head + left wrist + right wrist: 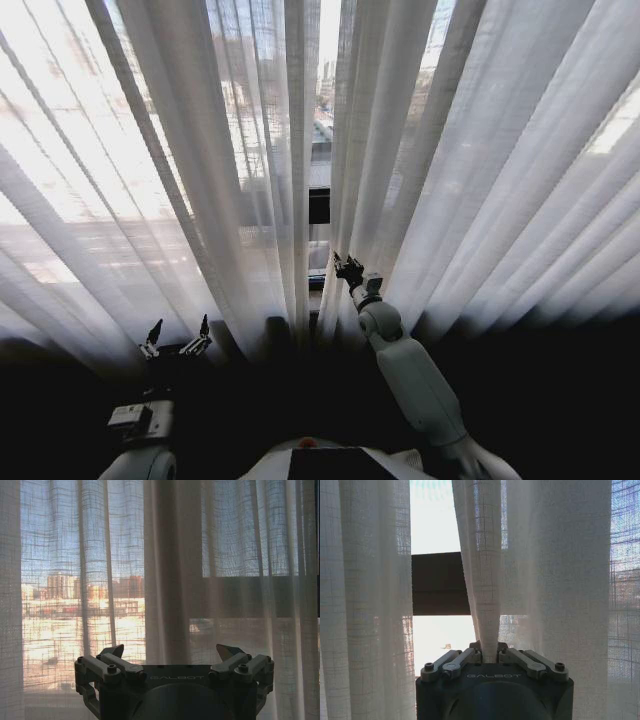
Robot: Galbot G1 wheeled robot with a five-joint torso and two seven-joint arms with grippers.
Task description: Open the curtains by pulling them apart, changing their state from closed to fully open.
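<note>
Sheer white curtains [200, 150] hang across the window, spanning the head view from nine o'clock to three o'clock. Their pleats run vertically, so the long axis of each panel goes from the rail above to the floor, and the broad faces point toward the robot. A narrow gap sits near the centre, at about twelve o'clock, where a dark window frame bar [319, 205] and a strip of city show through.

The right gripper [347, 270] reaches forward just right of the gap, at about one o'clock from the robot's body. Its fingers are closing around the inner edge fold of the right-hand panel [487, 605]. The left gripper [176, 338] waits low at about ten o'clock, its fingers [112, 652] spread apart, near the left-hand panel [165, 580] but not touching it.

The likely risk is slippage: the pinch will hold only a thin fold of slick, fine weave, and a quick sideways pull could draw the cloth out of the fingers. A pull angled downward rather than along the rail could strain the fabric instead of sliding it. The left panel is not yet gripped, so that side stays closed.
</note>
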